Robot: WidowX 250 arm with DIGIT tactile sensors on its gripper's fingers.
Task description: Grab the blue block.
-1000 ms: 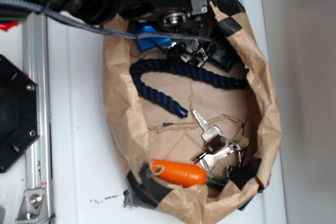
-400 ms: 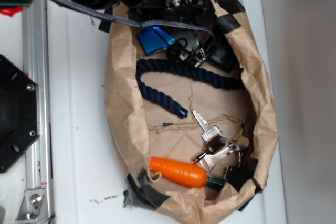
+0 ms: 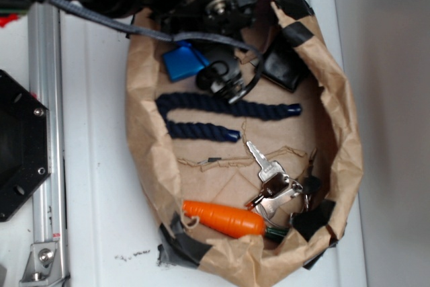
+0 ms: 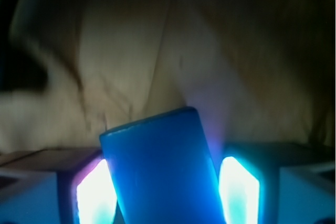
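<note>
The blue block (image 4: pixel 163 171) fills the lower middle of the wrist view, slightly tilted, standing between my two lit fingers (image 4: pixel 97 195). My gripper (image 4: pixel 167 182) is shut on it, and both pads lie against its sides. In the exterior view the blue block (image 3: pixel 183 62) shows at the top left inside the brown paper bag (image 3: pixel 144 152). My gripper (image 3: pixel 201 66) reaches down onto it from the dark arm above. Its fingertips are hard to make out there.
Inside the bag lie a navy rope (image 3: pixel 222 109) just below the block, a black pouch (image 3: pixel 285 65) at the top right, keys (image 3: pixel 272 179) and an orange carrot-shaped toy (image 3: pixel 225 218). A metal rail (image 3: pixel 47 132) and a black plate (image 3: pixel 20 146) stand to the left.
The blue block and my gripper have shifted left and slightly down. The rope has been pushed flatter and left. The bag's left wall has bulged outward.
</note>
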